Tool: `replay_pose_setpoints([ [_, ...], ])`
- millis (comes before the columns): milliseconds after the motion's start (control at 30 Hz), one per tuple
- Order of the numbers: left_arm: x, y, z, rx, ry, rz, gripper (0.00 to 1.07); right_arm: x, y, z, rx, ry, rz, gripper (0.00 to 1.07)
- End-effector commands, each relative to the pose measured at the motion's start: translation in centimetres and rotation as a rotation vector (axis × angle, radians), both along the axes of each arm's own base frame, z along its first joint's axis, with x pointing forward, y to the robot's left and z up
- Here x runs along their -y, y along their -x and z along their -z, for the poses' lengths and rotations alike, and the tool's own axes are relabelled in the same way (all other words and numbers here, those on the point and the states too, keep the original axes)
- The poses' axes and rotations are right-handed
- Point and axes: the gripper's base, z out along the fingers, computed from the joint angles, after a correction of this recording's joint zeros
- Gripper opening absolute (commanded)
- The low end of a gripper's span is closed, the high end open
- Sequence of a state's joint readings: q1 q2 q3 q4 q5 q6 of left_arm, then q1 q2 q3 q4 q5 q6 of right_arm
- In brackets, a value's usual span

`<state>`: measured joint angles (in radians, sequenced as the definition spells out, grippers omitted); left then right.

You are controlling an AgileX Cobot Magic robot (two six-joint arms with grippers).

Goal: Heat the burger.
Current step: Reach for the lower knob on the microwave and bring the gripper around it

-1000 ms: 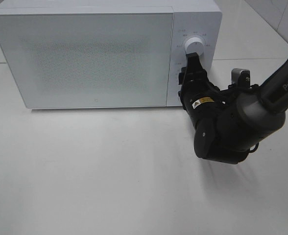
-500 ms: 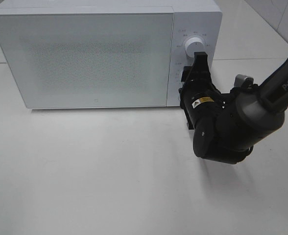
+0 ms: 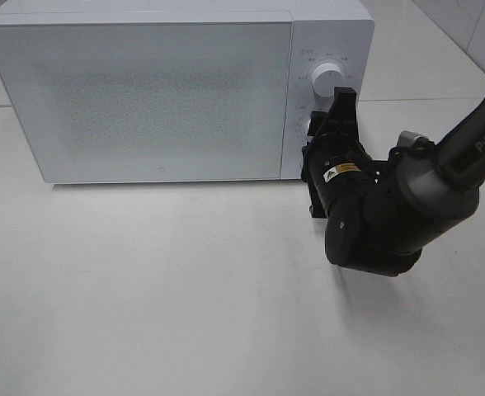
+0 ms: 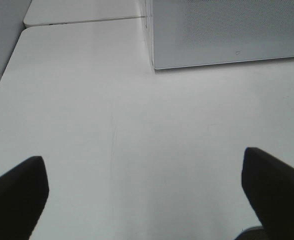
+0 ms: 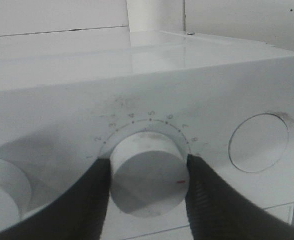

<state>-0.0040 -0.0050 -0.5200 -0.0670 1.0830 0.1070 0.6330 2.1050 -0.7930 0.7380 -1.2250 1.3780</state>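
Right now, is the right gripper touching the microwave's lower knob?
Touching. In the right wrist view the right gripper straddles the lower knob, and both fingers press against its opposite sides with no gap showing.

The microwave [image 3: 333,25] is white; its door [image 3: 143,99] carries a fine grey speckled dot pattern. The lower knob [image 5: 148,172] is white with a small red mark, ringed by dark grey numerals. The right end effector [image 3: 331,115] is black and bears a yellow warning label [image 3: 341,172]. The left end effector [image 4: 144,187] fingers [image 4: 17,192] are black. The worktop [image 3: 185,289] is plain white.
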Motion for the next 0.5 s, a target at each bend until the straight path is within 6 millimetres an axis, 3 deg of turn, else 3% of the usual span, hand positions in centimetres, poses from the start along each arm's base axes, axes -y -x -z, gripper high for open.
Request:
replay_pose_setpoints([
  [33, 0.04, 0.30, -0.01, 0.036, 0.008, -0.004, 0.98, 1.05, -0.84, -2.32, 0.193, -0.034, 0.116, 0.15],
  [267, 0.04, 0.30, -0.01, 0.036, 0.008, -0.004, 0.98, 1.05, -0.84, -2.32, 0.193, -0.034, 0.116, 0.28],
  [500, 0.04, 0.30, -0.01, 0.036, 0.008, -0.004, 0.98, 1.09, -0.80, -2.28, 0.190, -0.025, 0.116, 0.34],
])
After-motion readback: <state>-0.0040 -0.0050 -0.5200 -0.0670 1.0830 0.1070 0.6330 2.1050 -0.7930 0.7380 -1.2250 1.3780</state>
